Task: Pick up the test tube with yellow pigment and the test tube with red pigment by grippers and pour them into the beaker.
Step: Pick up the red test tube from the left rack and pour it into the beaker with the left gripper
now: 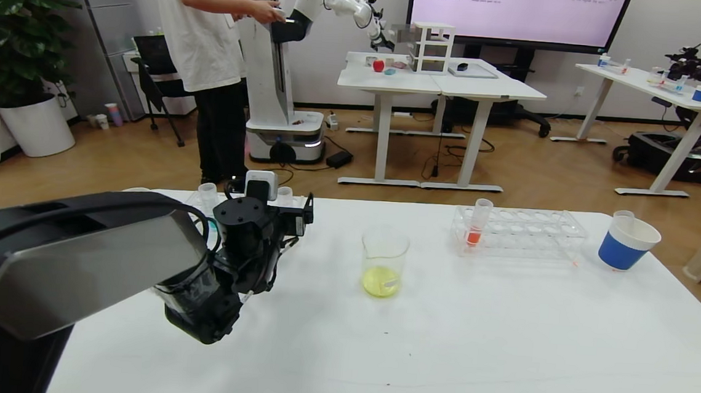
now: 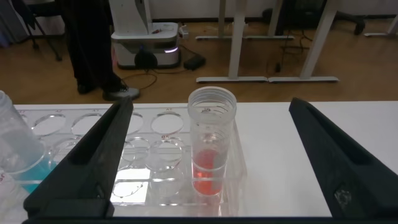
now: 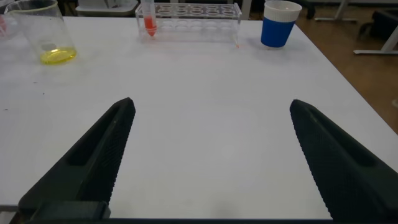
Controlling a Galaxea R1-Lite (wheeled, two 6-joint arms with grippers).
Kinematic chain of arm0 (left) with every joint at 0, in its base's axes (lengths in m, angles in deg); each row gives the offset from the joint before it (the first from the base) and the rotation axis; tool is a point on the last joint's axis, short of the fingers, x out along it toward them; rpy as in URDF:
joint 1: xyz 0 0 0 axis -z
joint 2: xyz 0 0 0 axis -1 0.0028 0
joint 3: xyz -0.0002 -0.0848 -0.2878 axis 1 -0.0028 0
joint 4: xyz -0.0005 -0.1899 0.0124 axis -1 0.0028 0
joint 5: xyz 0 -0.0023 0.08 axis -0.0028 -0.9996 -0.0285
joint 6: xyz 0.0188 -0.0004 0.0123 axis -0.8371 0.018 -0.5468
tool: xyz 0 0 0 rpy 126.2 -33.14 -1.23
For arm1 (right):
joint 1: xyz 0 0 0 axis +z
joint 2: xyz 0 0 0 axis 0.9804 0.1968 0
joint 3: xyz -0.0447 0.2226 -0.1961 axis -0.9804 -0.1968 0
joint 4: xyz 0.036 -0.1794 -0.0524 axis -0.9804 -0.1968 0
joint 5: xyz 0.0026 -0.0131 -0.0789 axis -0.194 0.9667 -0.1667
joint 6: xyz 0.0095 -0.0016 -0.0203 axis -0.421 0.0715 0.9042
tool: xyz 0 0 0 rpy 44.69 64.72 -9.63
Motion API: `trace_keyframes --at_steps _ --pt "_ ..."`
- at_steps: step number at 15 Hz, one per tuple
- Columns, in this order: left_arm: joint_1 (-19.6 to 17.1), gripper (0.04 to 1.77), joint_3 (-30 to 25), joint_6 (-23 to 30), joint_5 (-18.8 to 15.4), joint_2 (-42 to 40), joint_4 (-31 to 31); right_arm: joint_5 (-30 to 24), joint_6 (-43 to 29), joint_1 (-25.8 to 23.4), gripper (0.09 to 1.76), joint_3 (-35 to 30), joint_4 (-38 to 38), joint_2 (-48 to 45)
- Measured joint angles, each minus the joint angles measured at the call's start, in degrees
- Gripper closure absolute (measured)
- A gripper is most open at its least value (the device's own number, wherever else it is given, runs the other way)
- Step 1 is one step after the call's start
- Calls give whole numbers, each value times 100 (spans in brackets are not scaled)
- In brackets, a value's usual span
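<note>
The left gripper [image 2: 208, 162], jaws wide apart, frames a ribbed-rim clear test tube [image 2: 211, 140] holding coral-red liquid; the beaker [image 1: 383, 263], at three o'clock, holds yellow liquid. The right gripper [image 3: 208, 162] is open too.

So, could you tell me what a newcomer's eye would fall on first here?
Probably the beaker at the middle of the white table, with yellow liquid pooled in its bottom. Next, the bulky left hand, open at the table's left before a tube of red liquid standing in a clear rack.
</note>
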Motion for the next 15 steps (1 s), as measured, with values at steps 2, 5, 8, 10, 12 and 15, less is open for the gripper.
trace_keyframes --at_steps 2,5,8,10,12,15 --pt "-27 6 323 13 -1 252 -2 0 0 0 11 0 0 0" --pt "-74 6 603 33 -11 507 -2 0 2 -1 11 0 0 0" --pt "-99 6 651 52 -20 634 -13 0 0 -1 11 0 0 0" --pt "-121 31 657 55 -44 680 -24 2 2 -1 11 0 0 0" --pt "-138 116 660 60 -59 686 -29 0 2 -1 11 0 0 0" --pt "-160 124 660 62 -37 667 -38 2 0 -1 11 0 2 0"
